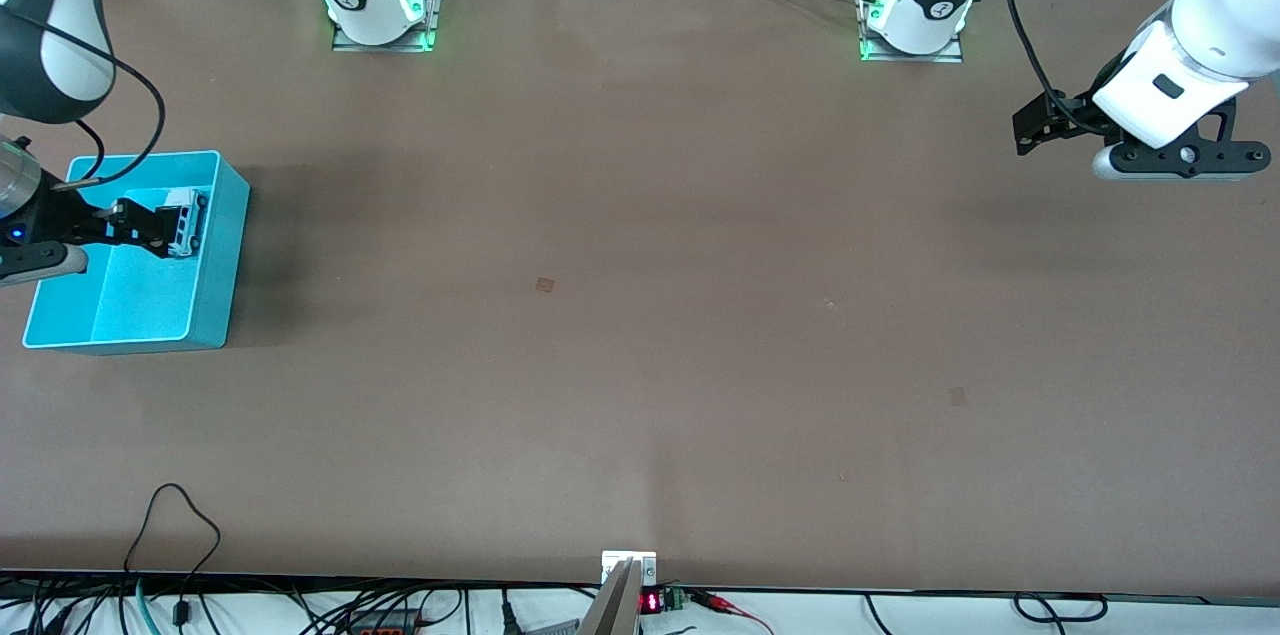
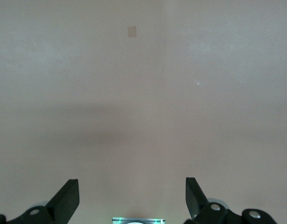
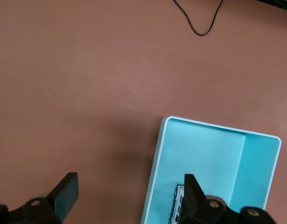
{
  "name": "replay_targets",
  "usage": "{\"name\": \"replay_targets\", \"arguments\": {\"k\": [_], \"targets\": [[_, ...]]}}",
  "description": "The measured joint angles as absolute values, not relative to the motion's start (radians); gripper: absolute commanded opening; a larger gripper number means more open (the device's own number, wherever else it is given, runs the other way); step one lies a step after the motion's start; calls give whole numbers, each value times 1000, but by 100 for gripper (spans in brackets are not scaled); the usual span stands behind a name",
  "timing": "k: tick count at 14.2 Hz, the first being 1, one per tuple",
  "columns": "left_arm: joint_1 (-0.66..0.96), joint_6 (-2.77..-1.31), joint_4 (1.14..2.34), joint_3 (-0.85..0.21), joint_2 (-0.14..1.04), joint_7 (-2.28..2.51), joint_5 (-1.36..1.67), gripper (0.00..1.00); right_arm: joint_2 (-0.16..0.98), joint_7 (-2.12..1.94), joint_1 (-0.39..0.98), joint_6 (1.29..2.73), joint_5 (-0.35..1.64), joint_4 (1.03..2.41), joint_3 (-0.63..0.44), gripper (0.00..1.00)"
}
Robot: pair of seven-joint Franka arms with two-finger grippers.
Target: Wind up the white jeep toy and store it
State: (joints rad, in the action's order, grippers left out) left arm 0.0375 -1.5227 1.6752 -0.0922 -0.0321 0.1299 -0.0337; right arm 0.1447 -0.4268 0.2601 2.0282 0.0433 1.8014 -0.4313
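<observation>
Right gripper [image 1: 150, 227] [image 3: 129, 191]: it hangs over the blue bin [image 1: 228, 260] [image 3: 154, 179] at the right arm's end of the table [image 1: 640, 315]. The fingers [image 3: 65, 192] are spread wide and they hold nothing.
Toy car [image 1: 187, 220] [image 3: 179, 207]: the small white car with dark wheels is inside the bin, just beside one finger of the right gripper. That finger hides a part of it in the right wrist view. It is close to the long wall of the bin that looks toward the left arm's end of the table. If it touches the finger or the bin floor, I cannot tell.
Bin: it stands flat on the table, directly below the right gripper. One finger is over its inside, and in the right wrist view the other finger shows over the bare table next to the rim.
Left gripper [image 1: 1032, 125] [image 2: 132, 191]: the left arm waits. Its gripper is up over bare table at the left arm's end, well apart from the bin. The fingers [image 2: 68, 198] are wide apart with nothing between them.
Small square patch [image 1: 545, 284] [image 2: 132, 31]: it lies on the table ahead of the left gripper, well apart from both grippers.
Black cable [image 1: 180, 515] [image 3: 199, 25]: it makes a loop on the table ahead of the right gripper, apart from the bin.
</observation>
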Motion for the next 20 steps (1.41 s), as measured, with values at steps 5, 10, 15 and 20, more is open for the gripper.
{"name": "replay_targets", "arguments": {"k": [5,10,15,20], "targets": [[38,-1520,1673,-102,-32,130,-34,100,97,-171,110,1865,57,1729,-157,100],[40,-1520,1661,-121,-32,130,-34,100,22,-150,44,1813,57,1705,-49,100],[40,-1520,1659,-126,-32,130,-34,100,5,-107,50,1698,57,1630,-38,100],[40,-1520,1659,-126,-32,130,-38,100,7,-13,82,1693,41,1623,-36,100]]}}
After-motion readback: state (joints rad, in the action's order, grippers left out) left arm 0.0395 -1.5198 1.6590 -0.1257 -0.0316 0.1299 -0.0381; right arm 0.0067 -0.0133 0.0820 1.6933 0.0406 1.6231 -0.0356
